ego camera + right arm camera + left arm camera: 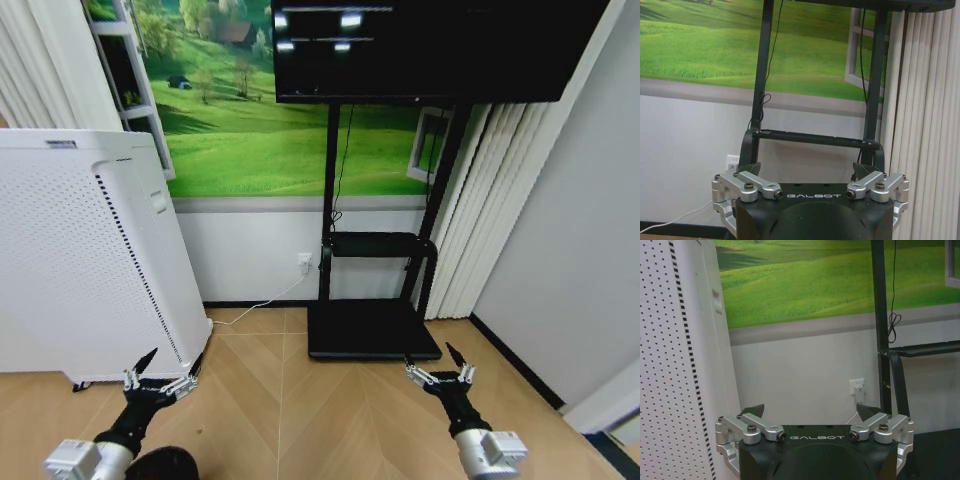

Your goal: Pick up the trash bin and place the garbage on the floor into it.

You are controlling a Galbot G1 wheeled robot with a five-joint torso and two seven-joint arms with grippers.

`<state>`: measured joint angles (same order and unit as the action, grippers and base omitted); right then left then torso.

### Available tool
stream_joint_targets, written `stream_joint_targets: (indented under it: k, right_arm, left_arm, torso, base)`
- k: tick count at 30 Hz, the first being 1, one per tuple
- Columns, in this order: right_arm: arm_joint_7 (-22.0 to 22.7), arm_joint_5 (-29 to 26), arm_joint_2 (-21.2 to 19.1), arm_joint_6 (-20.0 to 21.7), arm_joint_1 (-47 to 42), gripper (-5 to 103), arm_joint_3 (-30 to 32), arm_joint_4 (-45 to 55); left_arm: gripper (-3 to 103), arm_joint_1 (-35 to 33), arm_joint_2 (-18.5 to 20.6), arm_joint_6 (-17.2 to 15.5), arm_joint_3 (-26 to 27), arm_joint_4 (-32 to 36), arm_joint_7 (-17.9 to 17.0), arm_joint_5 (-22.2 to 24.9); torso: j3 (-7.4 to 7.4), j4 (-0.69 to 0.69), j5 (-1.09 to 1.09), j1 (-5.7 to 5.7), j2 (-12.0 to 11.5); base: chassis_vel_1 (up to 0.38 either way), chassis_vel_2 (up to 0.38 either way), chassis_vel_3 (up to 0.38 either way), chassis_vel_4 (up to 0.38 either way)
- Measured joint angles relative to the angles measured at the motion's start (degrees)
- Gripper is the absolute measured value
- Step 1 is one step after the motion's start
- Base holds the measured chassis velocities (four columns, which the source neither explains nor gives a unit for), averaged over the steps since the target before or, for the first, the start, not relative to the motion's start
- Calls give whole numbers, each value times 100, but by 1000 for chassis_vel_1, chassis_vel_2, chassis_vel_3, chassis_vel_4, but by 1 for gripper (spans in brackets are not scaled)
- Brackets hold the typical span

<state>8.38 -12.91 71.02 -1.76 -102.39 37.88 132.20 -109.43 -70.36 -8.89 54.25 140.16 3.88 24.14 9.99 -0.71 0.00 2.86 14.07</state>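
Head view: high up, looking forward and down over the floor (330, 400) toward the far wall.
Left wrist view: low behind the left gripper (810, 412), facing the air purifier (675, 365) and wall.
Right wrist view: low behind the right gripper (807, 170), facing the TV stand (812, 137).
Shared: TV stand, landscape mural (290, 140).

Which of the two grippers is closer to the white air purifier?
The left gripper: it hangs open right beside the air purifier. The right gripper, also open, hangs above the floor near the black TV stand.
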Motion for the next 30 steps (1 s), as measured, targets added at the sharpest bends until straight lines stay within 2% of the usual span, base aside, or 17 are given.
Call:
stream_joint_targets:
  k: [30]
  right_arm:
    - [0,0,0,0,0,100,0,0]
  left_arm:
    - [100,0,0,0,0,0,0,0]
  torso:
    - [508,0,0,235,740]
  base:
    - [0,0,0,0]
